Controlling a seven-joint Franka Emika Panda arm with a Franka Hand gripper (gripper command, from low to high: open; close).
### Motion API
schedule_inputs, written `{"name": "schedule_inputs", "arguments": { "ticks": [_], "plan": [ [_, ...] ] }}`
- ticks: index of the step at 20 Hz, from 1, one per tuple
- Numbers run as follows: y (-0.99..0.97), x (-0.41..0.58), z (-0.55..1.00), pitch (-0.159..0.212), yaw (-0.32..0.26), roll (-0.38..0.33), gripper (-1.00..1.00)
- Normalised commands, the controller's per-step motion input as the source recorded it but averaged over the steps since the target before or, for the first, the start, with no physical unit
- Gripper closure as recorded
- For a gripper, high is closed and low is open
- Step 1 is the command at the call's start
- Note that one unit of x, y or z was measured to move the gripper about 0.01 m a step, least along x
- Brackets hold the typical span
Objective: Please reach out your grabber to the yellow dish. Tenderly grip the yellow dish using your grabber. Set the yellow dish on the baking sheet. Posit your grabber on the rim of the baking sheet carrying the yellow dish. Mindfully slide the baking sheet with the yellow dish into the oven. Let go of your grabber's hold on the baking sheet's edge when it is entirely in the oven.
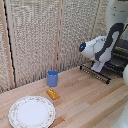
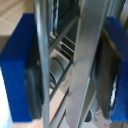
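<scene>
Exterior view, left to right: plate [image 1: 32, 111], orange block [image 1: 52, 93], blue cup [image 1: 52, 78] on bench [image 1: 95, 100]; baking sheet [image 1: 96, 72] mid-right. Yellow dish not visible; oven at right. Wrist view: fingers [image 2: 20, 70] pinch the sheet's rim bar [image 2: 86, 60]. Judged step: sliding inward; next calls for a slow, level push.

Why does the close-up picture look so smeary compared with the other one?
Wrist view: the pincer sits so near the baking sheet that its bars and the blue pads blur. Exterior view: softer light, low detail, yet the blue cup reads clearly.
</scene>
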Motion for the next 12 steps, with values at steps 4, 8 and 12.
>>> {"name": "schedule_inputs", "arguments": {
  "ticks": [4,8,12],
  "plan": [
    [-0.65,0.132,0.71,0.026,0.020,0.153,1.00],
    [-0.87,-0.002,0.68,0.018,0.008,0.126,1.00],
    [-0.99,-0.104,0.52,0.005,0.000,0.056,1.00]
  ]
}}
